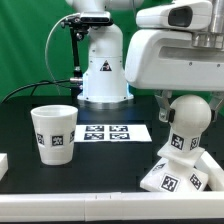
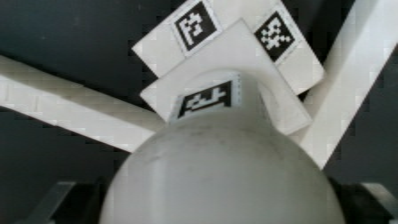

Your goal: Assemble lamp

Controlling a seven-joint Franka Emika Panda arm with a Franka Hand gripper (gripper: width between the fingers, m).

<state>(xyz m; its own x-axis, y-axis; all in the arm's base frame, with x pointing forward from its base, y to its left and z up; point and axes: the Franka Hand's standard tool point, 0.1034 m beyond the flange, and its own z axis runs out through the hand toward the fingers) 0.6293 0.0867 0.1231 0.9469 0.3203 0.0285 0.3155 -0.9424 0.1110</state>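
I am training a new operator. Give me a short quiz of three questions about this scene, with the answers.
1. True or false: the shade stands open end up, apart from the base.
2. In the exterior view, what lies on the table between shade and base? A) marker board B) screwdriver C) hammer
3. Which part does the claw hold?
Key: 1 true; 2 A; 3 the bulb, right above the base.

Ext cam low, close, faces pedestal (image 1: 103, 70); wrist cam looks tight down onto shared bulb (image 2: 222, 170) & base (image 2: 231, 45).
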